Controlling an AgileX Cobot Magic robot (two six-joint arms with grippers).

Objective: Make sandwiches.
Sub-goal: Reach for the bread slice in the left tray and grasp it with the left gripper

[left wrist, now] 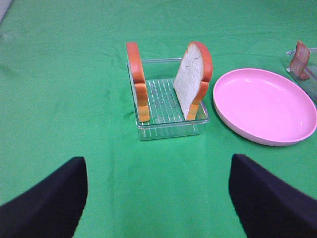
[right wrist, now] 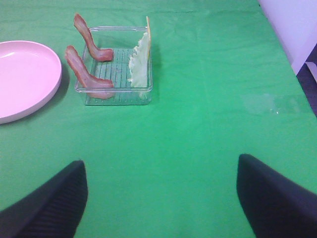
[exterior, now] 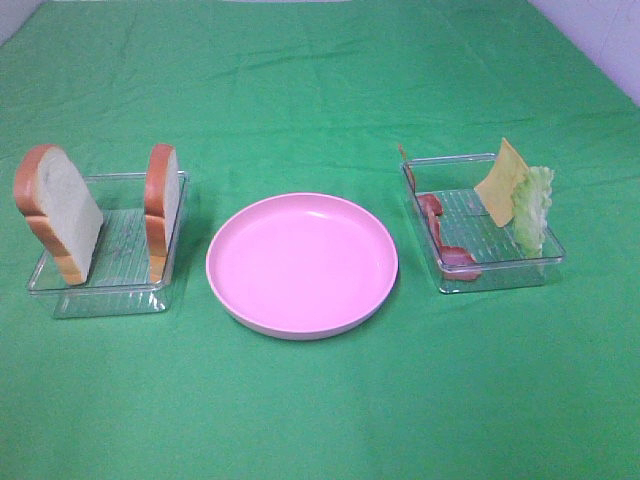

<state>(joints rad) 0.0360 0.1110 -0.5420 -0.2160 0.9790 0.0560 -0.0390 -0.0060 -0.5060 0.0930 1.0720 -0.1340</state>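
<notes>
No sandwiches are in view; their parts stand apart. Two bread slices stand upright in the clear left tray. The clear right tray holds two bacon strips, a cheese square and lettuce. Between the trays sits the pink plate with nothing on it. My left gripper is open over bare cloth, well short of the bread. Open too, my right gripper hangs well short of the bacon and lettuce. Neither gripper shows in the exterior view.
Green cloth covers the whole table. A white wall borders the far right corner, and the table's right edge shows in the right wrist view.
</notes>
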